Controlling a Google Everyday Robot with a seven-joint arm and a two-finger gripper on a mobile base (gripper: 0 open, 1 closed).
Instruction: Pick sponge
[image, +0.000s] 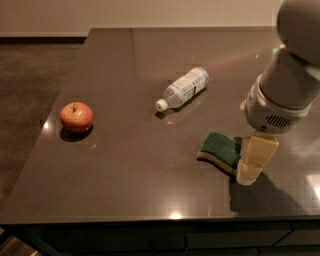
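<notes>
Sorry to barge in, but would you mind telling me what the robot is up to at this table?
The robot is going for the sponge. Its arm reaches in from the right, and the gripper hangs low at the sponge's right end; I cannot tell whether it touches. The sponge lies flat on the dark table, not yet lifted. An apple at the left and a bottle on its side sit apart, untouched.
</notes>
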